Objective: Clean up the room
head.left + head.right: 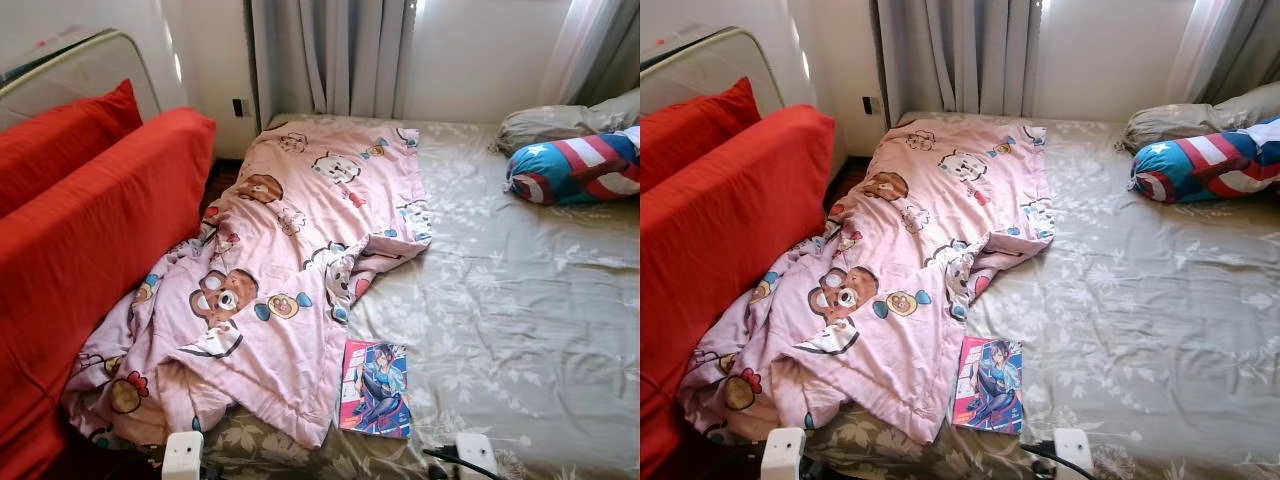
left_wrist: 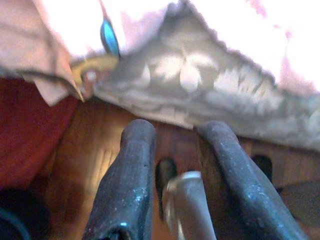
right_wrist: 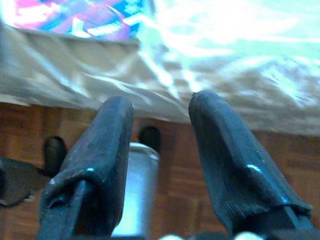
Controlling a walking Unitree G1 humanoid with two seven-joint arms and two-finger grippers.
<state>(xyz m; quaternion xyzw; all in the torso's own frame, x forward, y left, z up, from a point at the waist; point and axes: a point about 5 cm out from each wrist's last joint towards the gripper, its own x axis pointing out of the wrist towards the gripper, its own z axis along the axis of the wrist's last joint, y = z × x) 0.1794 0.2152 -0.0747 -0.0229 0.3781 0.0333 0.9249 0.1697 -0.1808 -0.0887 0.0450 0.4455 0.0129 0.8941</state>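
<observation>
Left gripper [image 2: 172, 137] and right gripper [image 3: 160, 107] hang parted, holding nothing, above the bed's near edge.

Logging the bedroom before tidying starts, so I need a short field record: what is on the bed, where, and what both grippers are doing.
bed sheet: grey floral sheet, wrinkled
blanket: pink cartoon blanket, rumpled over the bed's left half
book: comic book flat near the bed's near edge, beside the blanket's corner
pillows: star-and-stripe pillow and grey pillow at far right
left of bed: red cushions
left gripper: open, above bed edge
right gripper: open, above bed edge
</observation>
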